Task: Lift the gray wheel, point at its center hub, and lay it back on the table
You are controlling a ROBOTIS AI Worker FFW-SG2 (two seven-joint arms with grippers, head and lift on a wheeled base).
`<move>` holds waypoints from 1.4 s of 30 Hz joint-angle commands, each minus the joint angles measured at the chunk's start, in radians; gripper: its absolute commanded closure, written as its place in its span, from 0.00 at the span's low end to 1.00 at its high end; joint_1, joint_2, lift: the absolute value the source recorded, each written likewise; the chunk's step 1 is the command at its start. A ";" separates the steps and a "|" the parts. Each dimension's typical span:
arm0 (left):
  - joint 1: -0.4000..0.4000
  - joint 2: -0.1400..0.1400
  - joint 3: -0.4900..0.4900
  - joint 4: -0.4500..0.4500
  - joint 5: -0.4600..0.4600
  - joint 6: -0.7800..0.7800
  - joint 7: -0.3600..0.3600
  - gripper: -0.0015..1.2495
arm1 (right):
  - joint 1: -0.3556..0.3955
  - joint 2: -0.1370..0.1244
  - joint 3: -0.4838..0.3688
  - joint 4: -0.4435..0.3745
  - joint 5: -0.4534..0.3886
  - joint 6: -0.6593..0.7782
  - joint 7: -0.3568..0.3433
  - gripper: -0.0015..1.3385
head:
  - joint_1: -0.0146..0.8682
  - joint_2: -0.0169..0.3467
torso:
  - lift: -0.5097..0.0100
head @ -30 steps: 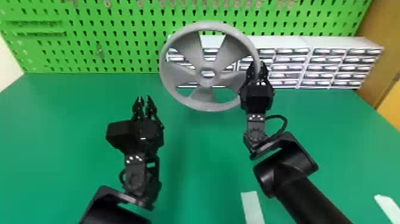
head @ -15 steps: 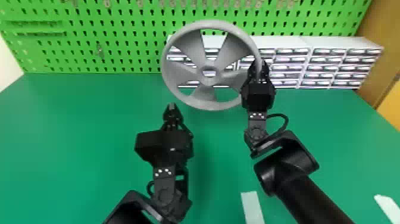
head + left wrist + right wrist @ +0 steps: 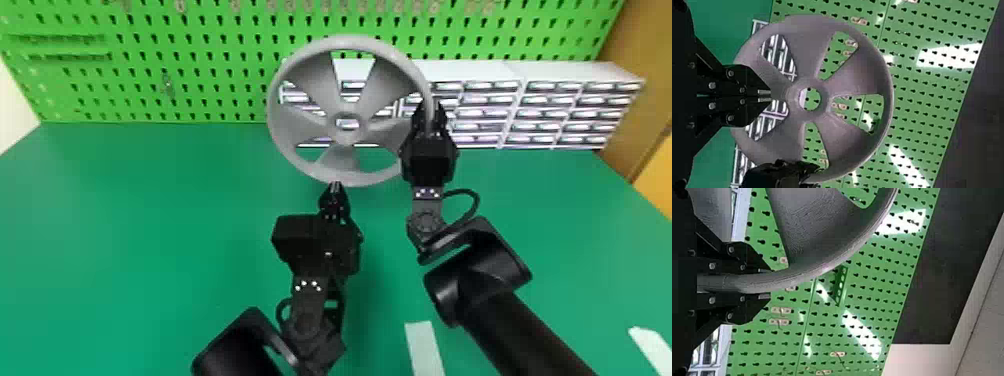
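Above counter [image 3: 125, 225], wheel [image 3: 346, 109] lifted, gripped by R fingers [image 3: 744, 257]; L fingers [image 3: 742, 80] closed, empty; hub [image 3: 825, 100] prob. being pointed at, set-down TBD.

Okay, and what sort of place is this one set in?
Probably a workshop or robotics lab: a green pegboard stands behind the green tabletop, with white units of small drawers along the table's back edge.

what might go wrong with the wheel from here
The right claw grips the gray wheel only at one side of its rim, so it might twist or slip. The left claw points at the wheel close to its lower rim, so it could bump the rim on its way to the center hub.
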 commanded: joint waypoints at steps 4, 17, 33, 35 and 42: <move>-0.028 -0.019 0.013 0.030 -0.030 0.010 -0.006 0.97 | 0.000 0.000 0.003 0.004 -0.003 0.000 0.000 0.98 | 0.80 0.18 | 0.80; -0.054 -0.106 0.163 0.156 -0.089 0.013 -0.183 0.97 | 0.000 -0.002 0.024 0.004 -0.014 -0.002 0.000 0.98 | 0.80 0.18 | 0.80; -0.164 -0.160 0.191 0.311 -0.076 -0.006 -0.283 0.97 | 0.000 -0.005 0.046 0.000 -0.025 -0.008 0.000 0.98 | 0.80 0.18 | 0.80; -0.170 -0.163 0.197 0.318 -0.079 -0.007 -0.289 0.97 | 0.000 -0.005 0.049 0.000 -0.025 -0.008 0.000 0.98 | 0.80 0.18 | 0.80; -0.190 -0.172 0.214 0.343 -0.083 -0.010 -0.299 0.97 | 0.001 -0.006 0.052 -0.003 -0.026 -0.008 0.000 0.98 | 0.80 0.18 | 0.80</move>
